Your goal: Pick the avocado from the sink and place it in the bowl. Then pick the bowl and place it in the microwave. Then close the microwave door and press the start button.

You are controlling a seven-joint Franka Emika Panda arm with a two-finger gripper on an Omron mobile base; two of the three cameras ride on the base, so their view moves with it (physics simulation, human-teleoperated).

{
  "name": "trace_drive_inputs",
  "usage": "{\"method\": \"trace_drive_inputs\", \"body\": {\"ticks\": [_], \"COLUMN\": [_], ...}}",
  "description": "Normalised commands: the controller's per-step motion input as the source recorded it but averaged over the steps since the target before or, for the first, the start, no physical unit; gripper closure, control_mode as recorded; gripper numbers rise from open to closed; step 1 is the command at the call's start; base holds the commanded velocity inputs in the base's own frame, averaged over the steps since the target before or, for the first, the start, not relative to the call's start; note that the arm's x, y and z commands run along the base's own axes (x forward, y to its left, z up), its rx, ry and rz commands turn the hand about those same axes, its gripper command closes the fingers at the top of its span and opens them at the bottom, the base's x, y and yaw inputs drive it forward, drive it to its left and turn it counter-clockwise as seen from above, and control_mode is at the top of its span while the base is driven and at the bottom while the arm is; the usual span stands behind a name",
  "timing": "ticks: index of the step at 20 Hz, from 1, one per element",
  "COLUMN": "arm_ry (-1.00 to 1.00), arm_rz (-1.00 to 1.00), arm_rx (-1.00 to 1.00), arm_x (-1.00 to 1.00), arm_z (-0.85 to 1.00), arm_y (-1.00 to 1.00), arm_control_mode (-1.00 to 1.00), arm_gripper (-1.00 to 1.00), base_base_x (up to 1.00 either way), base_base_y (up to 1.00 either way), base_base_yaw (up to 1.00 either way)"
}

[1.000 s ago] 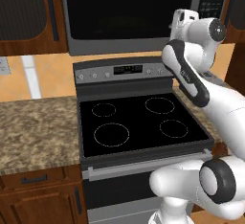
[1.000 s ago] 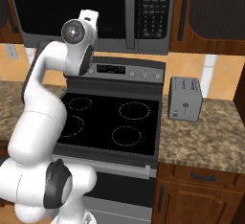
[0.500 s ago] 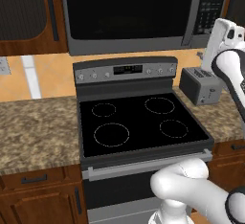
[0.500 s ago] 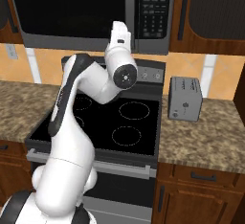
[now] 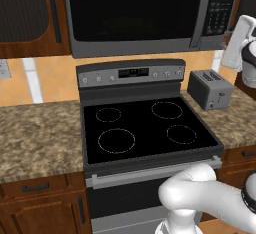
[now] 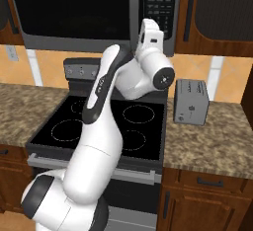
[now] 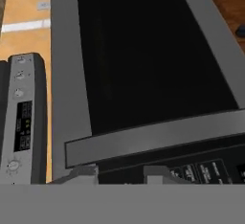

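Note:
The microwave (image 5: 135, 13) hangs over the stove with its microwave door (image 5: 130, 18) closed; I cannot see through the dark glass. Its button panel (image 5: 218, 5) is at the right end. My white hand (image 6: 150, 35) is raised right in front of that panel (image 6: 159, 3). In the rolled hand view, my gripper (image 7: 120, 175) points at the door's dark glass (image 7: 143, 50) and the panel's buttons (image 7: 201, 170). Its fingertips (image 7: 85, 173) stand a little apart with nothing between them. The avocado, the bowl and the sink are out of view.
The black stove (image 5: 145, 128) with its silver control strip (image 7: 21, 122) lies below the microwave. A grey toaster (image 5: 210, 89) stands on the granite counter (image 6: 212, 141) to the stove's right. More counter (image 5: 35, 138) runs left, and wooden cabinets flank the microwave.
The arm has swung from in front of the microwave's door rightward to the microwave's button panel. The jaws have narrowed.

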Motion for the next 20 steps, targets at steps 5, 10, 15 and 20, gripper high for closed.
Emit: {"method": "trace_drive_inputs", "body": {"ticks": [5, 10, 15, 20], "arm_ry": [0.00, 0.00, 0.00, -0.05], "arm_rz": [0.00, 0.00, 0.00, 0.00], "arm_rx": [0.00, 0.00, 0.00, 0.00], "arm_x": [0.72, 0.59, 0.65, 0.32], "arm_z": [-0.04, 0.00, -0.10, -0.30], "arm_y": [0.00, -0.23, -0.09, 0.00], "arm_control_mode": [-1.00, -1.00, -1.00, -1.00], "arm_gripper": [1.00, 1.00, 1.00, 1.00], "base_base_x": [0.00, 0.00, 0.00, 0.00], "base_base_y": [0.00, 0.00, 0.00, 0.00], "base_base_yaw": [0.00, 0.00, 0.00, 0.00]}}
